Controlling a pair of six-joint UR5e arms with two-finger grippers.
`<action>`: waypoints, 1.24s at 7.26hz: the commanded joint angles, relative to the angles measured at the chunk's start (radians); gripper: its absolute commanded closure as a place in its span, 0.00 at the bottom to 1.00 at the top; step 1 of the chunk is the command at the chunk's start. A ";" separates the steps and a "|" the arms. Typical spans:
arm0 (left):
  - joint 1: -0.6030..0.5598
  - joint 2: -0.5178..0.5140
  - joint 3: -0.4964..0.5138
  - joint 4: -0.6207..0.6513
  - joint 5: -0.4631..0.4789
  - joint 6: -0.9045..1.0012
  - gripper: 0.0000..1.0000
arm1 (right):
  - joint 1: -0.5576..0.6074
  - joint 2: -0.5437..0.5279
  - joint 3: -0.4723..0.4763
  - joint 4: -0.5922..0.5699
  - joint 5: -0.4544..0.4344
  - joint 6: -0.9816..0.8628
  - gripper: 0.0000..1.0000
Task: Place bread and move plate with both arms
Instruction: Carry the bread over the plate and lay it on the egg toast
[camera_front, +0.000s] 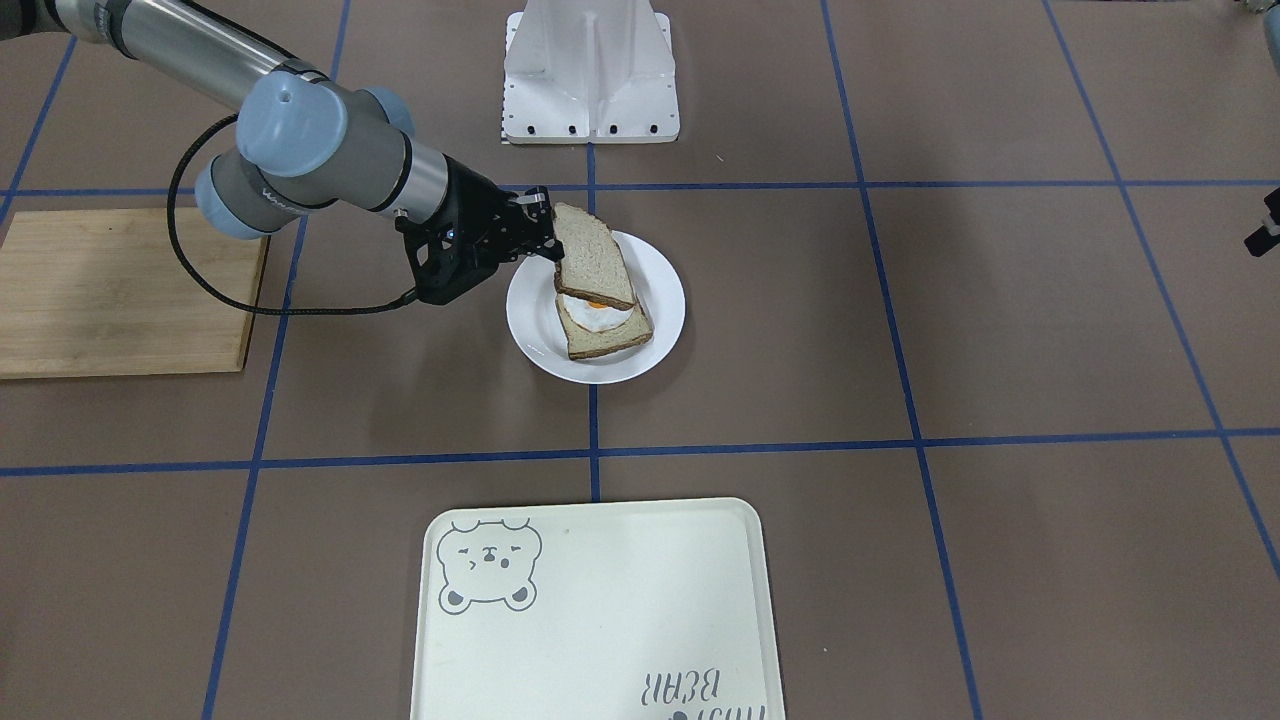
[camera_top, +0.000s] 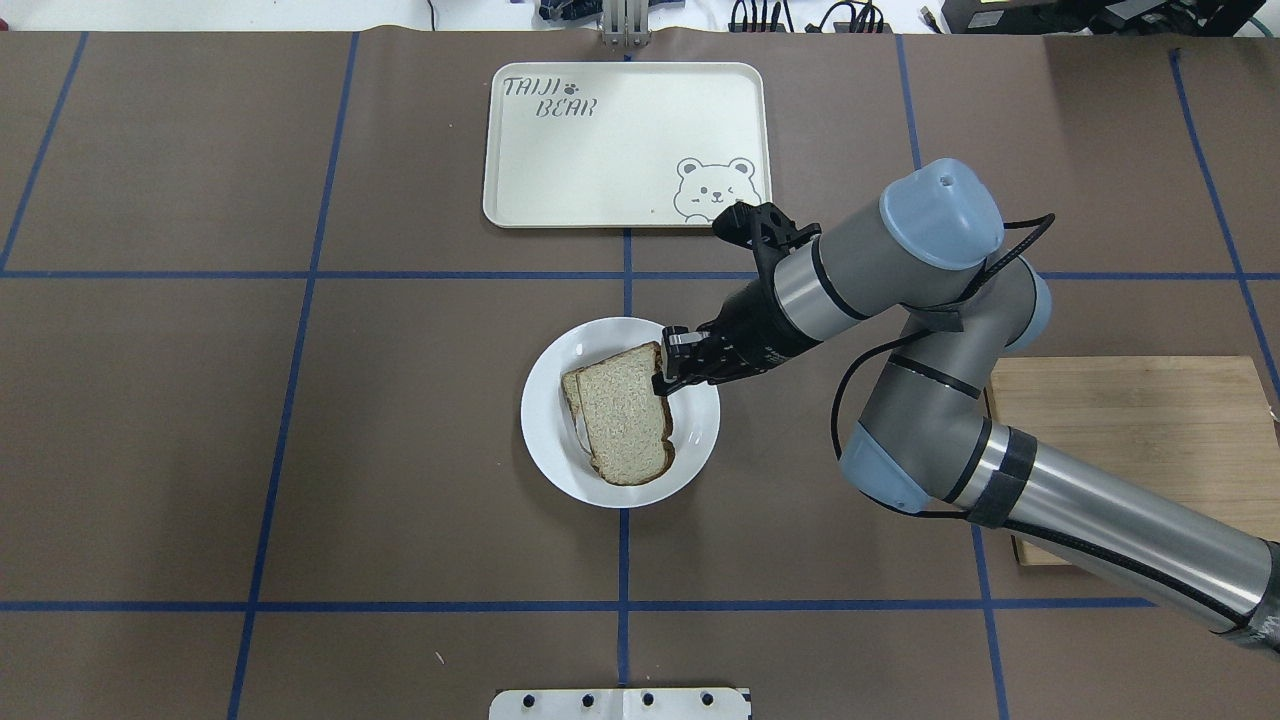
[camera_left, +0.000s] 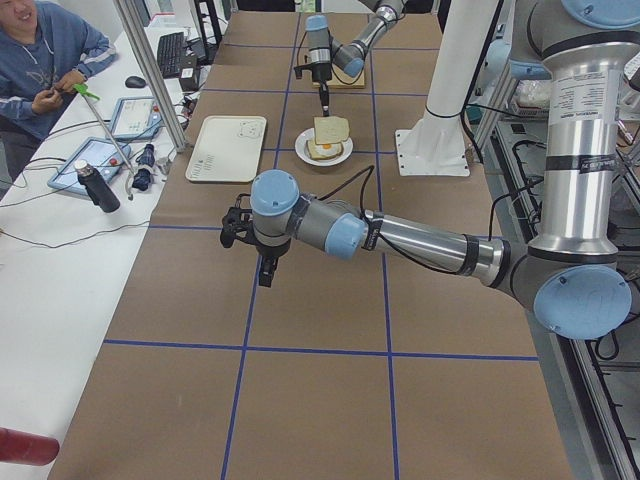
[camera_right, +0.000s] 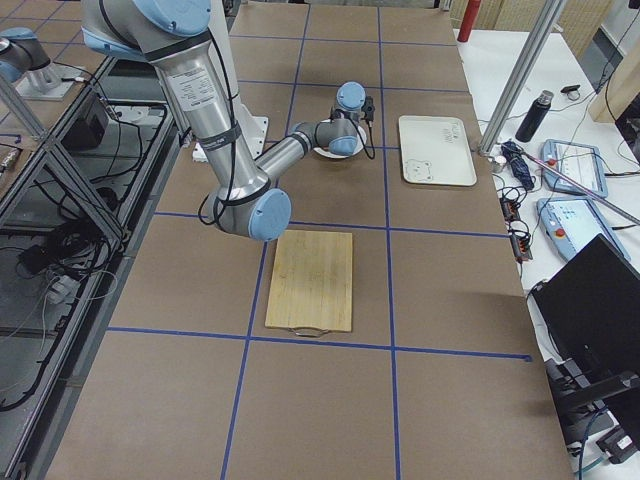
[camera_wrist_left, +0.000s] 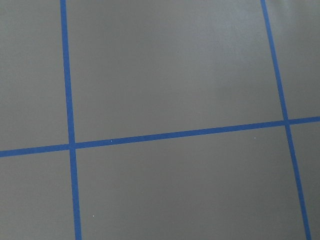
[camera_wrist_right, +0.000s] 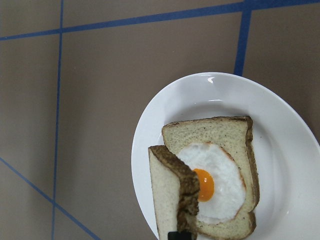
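My right gripper (camera_front: 548, 228) is shut on one edge of the plain bread slice (camera_front: 595, 255) and holds it tilted just above the white plate (camera_front: 530, 330). On the plate lies another slice bearing a fried egg (camera_front: 600, 322). In the overhead view the bread (camera_top: 625, 415) covers most of the egg slice, with the gripper (camera_top: 665, 378) at its right edge. The right wrist view shows the held bread (camera_wrist_right: 172, 192) edge-on over the egg slice (camera_wrist_right: 215, 170) and the plate (camera_wrist_right: 280, 110). My left gripper (camera_left: 265, 272) hangs over bare table far from the plate; it is open.
A cream tray with a bear drawing (camera_top: 620, 150) lies beyond the plate. A wooden cutting board (camera_top: 1130, 440) lies on the robot's right, under the right arm. The white robot base mount (camera_front: 590, 80) stands at the near edge. A person sits at a side desk (camera_left: 40, 60).
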 joint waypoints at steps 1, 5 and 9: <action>0.000 0.007 -0.015 0.001 0.000 -0.003 0.02 | -0.008 0.032 -0.064 0.002 -0.006 -0.075 1.00; 0.000 0.007 -0.021 0.001 -0.002 -0.018 0.02 | -0.011 0.048 -0.098 0.004 0.000 -0.077 1.00; 0.001 0.007 -0.022 -0.003 -0.002 -0.034 0.02 | -0.011 0.046 -0.113 0.002 -0.008 -0.080 0.71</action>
